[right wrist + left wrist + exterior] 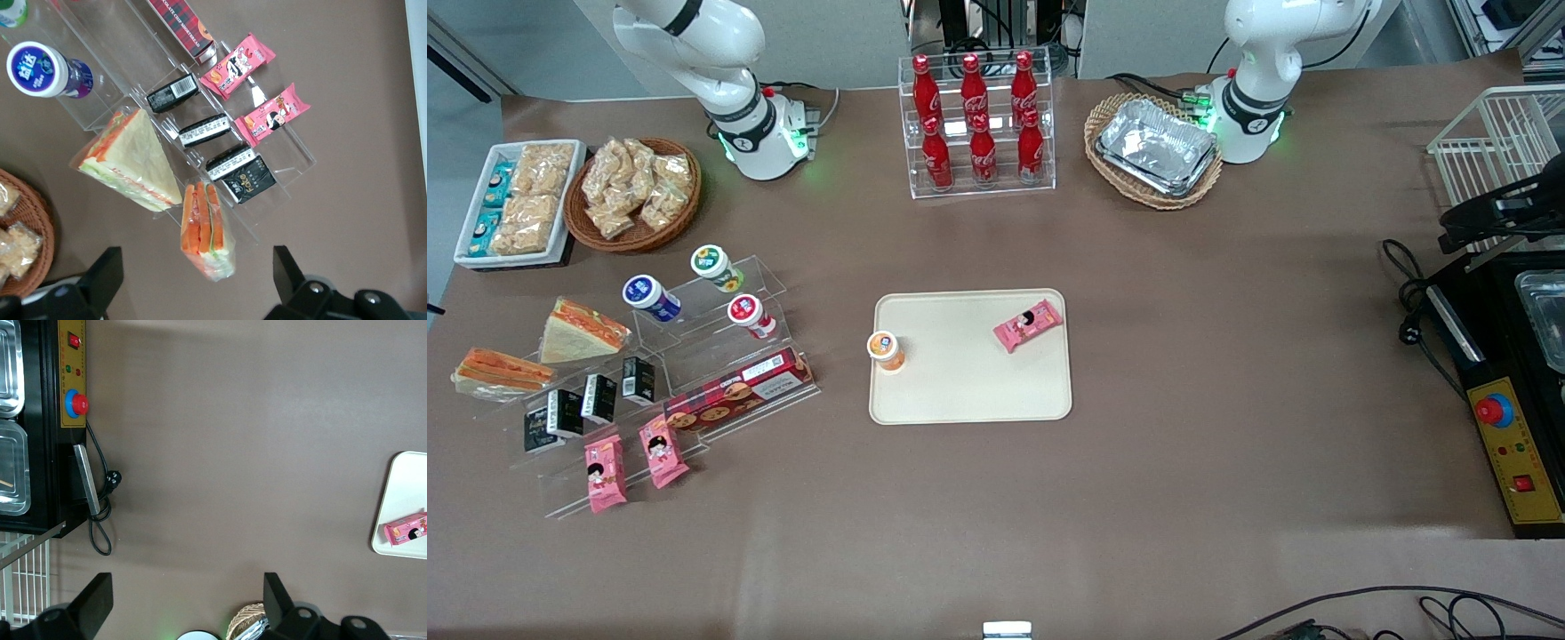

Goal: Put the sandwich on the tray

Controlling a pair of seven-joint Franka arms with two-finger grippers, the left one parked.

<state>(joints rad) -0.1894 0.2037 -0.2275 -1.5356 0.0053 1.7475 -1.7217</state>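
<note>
While above sandwich (207, 230) — gripper (193, 293) open, "Fatte" box (250, 180).

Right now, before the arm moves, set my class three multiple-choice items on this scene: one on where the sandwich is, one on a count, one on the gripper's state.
1. Where is the sandwich?
A on the tray
B in a wicker basket
C beside the clear rack, toward the working arm's end of the table

2. How many red bottles are in the clear stand?
A four
B six
C nine

3. How is the gripper?
A open, above the sandwich
B shut on the sandwich
C shut on a cup

Key:
1 C, it lies off the tray, by the rack.
2 B, two rows of three.
3 A, its fingers stand wide apart over the sandwich.
</note>
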